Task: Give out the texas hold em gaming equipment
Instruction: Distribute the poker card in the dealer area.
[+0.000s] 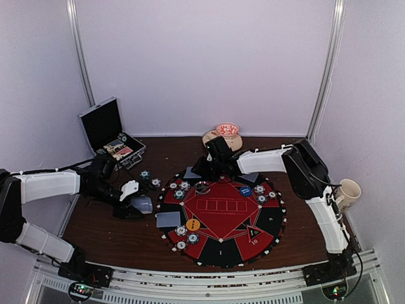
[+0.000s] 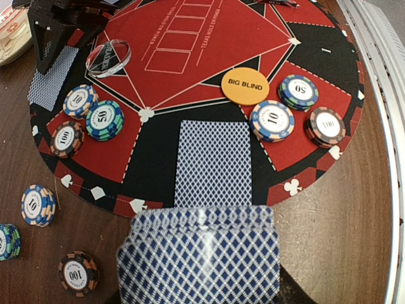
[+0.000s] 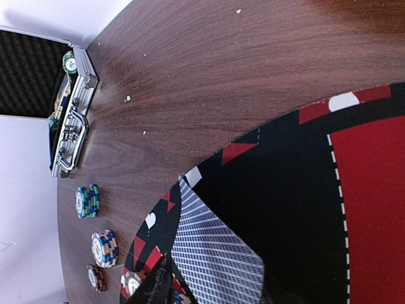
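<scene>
- The left end effector (image 1: pixel 131 201) was closed on a deck of grey-blue-backed cards (image 2: pixel 199 259). It held the deck above the counter (image 1: pixel 107 237), just beside the left edge of the round mat (image 1: pixel 221 250).
- The right end effector (image 1: pixel 204 170) was at the far edge of the mat, beside a face-down card (image 3: pixel 215 256). Its jaws were partly open; I could not tell if they were moving.
- Another single card (image 2: pixel 212 161) lay flat on the mat near the deck.
- An orange disc (image 2: pixel 245 85) and a blue disc (image 1: pixel 245 190) lay on the mat among chip stacks (image 2: pixel 104 120).
- More chips (image 2: pixel 38 204) stood on the counter, between the mat and the open case (image 1: pixel 104 130).
</scene>
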Robot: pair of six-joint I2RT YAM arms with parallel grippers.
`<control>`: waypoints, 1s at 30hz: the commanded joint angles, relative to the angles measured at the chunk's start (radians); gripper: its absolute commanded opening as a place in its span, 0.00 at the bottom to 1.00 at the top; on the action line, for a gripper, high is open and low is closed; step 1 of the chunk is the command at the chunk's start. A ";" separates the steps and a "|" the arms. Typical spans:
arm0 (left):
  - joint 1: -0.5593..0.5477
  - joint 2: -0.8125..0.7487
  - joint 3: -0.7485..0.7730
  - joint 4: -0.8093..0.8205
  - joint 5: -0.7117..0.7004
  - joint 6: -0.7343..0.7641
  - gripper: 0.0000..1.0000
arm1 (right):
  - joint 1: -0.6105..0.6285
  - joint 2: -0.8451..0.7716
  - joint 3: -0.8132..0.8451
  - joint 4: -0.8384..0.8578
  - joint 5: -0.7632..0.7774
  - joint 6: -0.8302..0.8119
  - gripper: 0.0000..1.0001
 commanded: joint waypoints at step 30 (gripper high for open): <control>0.004 0.005 0.000 0.028 0.017 0.013 0.52 | 0.002 0.069 -0.018 0.303 -0.106 0.196 0.00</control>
